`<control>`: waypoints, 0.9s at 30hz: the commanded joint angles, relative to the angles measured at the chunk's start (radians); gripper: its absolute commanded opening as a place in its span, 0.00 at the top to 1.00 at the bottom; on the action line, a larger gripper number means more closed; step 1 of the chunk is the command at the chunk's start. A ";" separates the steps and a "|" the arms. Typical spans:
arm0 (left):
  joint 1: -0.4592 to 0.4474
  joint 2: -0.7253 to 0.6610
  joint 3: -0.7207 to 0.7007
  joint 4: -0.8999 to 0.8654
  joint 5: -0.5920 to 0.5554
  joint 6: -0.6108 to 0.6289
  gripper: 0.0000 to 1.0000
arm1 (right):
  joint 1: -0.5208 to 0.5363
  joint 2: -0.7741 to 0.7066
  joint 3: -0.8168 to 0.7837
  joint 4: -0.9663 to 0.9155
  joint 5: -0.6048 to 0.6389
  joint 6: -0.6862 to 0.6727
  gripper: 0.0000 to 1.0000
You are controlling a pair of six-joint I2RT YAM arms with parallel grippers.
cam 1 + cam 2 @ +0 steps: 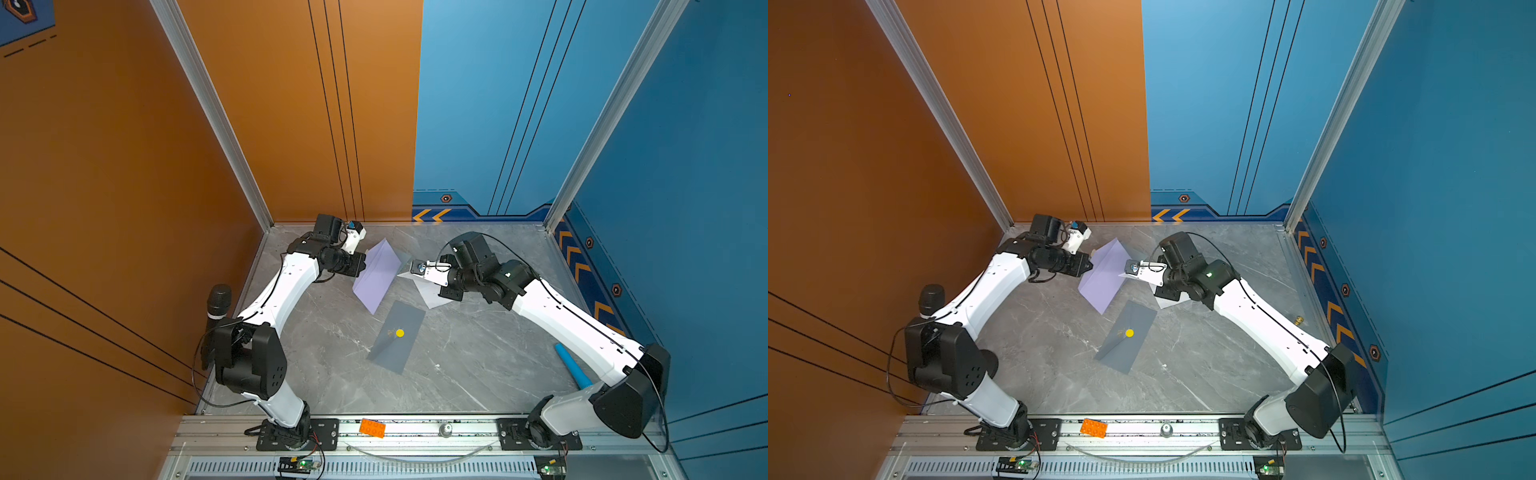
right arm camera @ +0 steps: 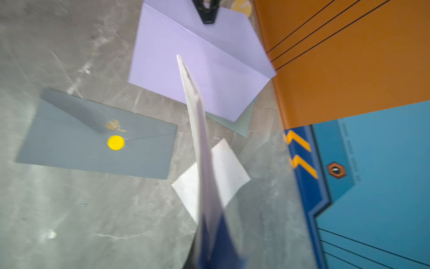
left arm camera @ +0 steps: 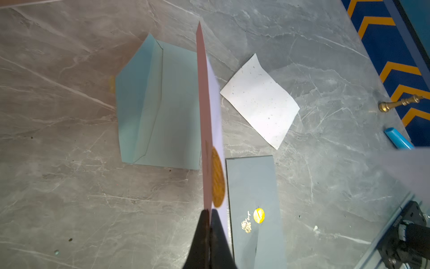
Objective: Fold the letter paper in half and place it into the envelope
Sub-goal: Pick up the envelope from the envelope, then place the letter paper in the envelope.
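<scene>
Left end effector clamped on lilac envelope, held tilted above bench, far middle. Right end effector clamped on folded paper, its tip just beside the envelope's right edge; contact unclear. Grey envelope lies flat nearer. Teal envelope and loose sheet lie below the held items.

An orange brick is lying at bottom centre, a blue tube lower right, a microphone standing left.
</scene>
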 commanded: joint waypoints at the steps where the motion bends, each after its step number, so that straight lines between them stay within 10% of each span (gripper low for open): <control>1: -0.011 0.003 0.035 -0.097 0.103 0.040 1.00 | 0.048 0.028 0.037 -0.029 0.164 -0.311 1.00; 14: -0.104 0.047 0.097 -0.169 0.351 0.066 1.00 | 0.141 0.122 0.014 0.123 0.419 -0.713 1.00; 27: -0.137 0.058 0.096 -0.170 0.367 0.058 1.00 | 0.149 0.104 -0.051 0.194 0.438 -0.740 1.00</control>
